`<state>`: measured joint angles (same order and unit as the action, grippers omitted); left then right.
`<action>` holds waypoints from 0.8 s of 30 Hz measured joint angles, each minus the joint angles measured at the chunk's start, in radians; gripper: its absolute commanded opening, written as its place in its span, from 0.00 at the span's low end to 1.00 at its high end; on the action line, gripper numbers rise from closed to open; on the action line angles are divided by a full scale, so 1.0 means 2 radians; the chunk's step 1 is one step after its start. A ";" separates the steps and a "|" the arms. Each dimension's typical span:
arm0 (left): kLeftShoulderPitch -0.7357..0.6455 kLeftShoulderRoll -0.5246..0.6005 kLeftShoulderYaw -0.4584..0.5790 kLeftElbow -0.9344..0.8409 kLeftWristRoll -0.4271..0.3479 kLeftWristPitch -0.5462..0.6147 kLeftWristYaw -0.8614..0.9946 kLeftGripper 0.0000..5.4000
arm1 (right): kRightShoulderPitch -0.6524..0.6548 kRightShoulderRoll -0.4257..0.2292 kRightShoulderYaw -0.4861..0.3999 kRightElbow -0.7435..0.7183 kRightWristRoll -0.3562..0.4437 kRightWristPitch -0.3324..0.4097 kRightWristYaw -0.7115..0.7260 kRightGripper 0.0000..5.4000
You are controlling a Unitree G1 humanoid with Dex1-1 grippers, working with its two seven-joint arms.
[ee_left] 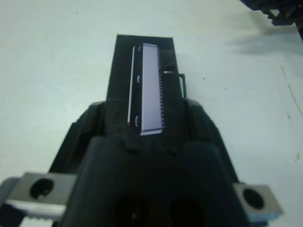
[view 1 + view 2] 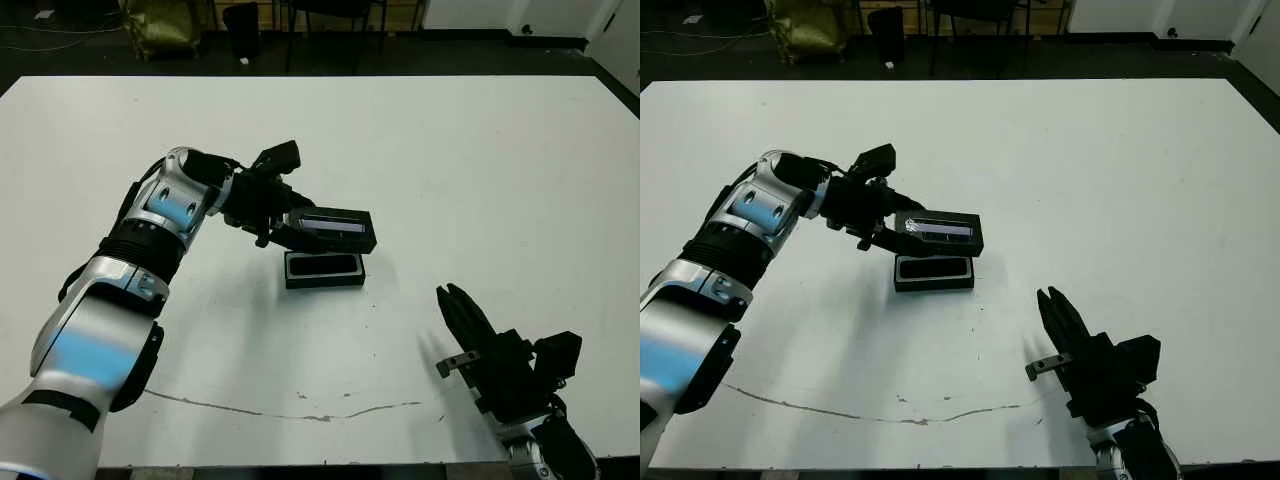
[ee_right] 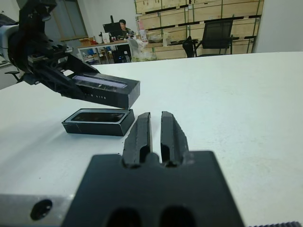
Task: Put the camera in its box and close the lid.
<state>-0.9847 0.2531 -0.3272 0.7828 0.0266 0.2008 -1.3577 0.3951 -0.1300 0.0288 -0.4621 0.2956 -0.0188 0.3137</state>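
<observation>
The left gripper has its jaws clamped on one end of the lid. It holds the lid in the air, a little above the white surface. The glossy strip on the lid faces up, and in the left wrist view the lid runs straight out from between the two fingers.

The box stands on the surface near the middle. From the head camera, the lid is just at 12 o'clock of the box. In the right wrist view the lid is clearly higher than the box and does not touch it. The camera lies inside the box, as a dark bar with the pale lining showing around it.

The right gripper is held low at about 4 o'clock from the box, well apart from it. Its jaws are together and hold nothing, and its fingers point past the right side of the box.

A thin dark line crosses the surface near the front edge. In the right wrist view, a person sits at a desk far behind the surface.
</observation>
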 measured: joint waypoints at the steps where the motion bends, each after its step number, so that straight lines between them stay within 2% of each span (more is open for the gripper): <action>1: 0.000 -0.002 -0.001 0.000 0.000 0.000 0.000 0.47 | 0.000 0.000 0.000 0.000 0.000 0.000 0.000 0.00; 24: 0.013 -0.012 -0.022 -0.002 0.001 0.000 -0.010 0.47 | 0.004 0.001 0.003 -0.001 0.001 -0.004 -0.005 0.00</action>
<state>-0.9594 0.2294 -0.3714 0.7778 0.0283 0.2015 -1.3768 0.4024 -0.1281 0.0347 -0.4639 0.2985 -0.0270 0.3042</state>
